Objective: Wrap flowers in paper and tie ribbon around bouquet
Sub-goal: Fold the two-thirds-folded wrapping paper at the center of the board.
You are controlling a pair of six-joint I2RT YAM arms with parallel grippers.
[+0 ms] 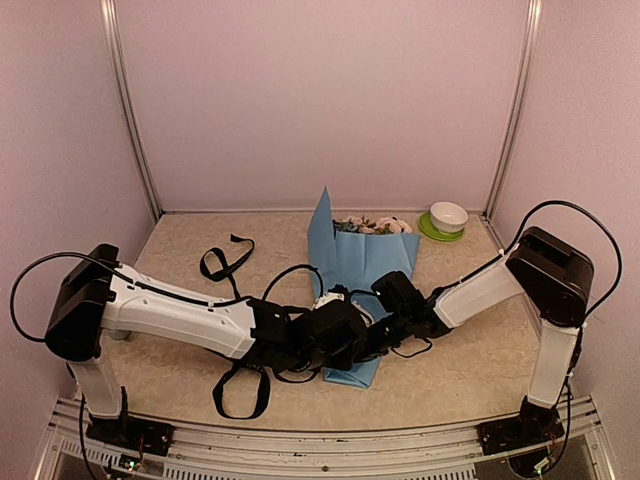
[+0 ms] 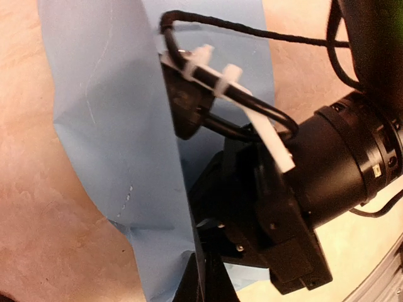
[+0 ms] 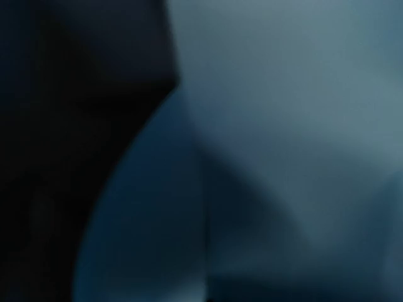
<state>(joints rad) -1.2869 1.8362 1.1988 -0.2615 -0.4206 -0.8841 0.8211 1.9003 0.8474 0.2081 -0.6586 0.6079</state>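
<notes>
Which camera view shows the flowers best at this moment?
The top external view. There the flowers poke out of the far end of the light blue paper, small but recognisable. The left wrist view shows the paper but no flowers. The right wrist view is only a dark blue blur, so nothing of them can be told.

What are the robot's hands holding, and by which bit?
The left gripper looks pinched on the edge of the paper, near its narrow end. The right gripper is shut against the paper; its hold is hidden.
</notes>
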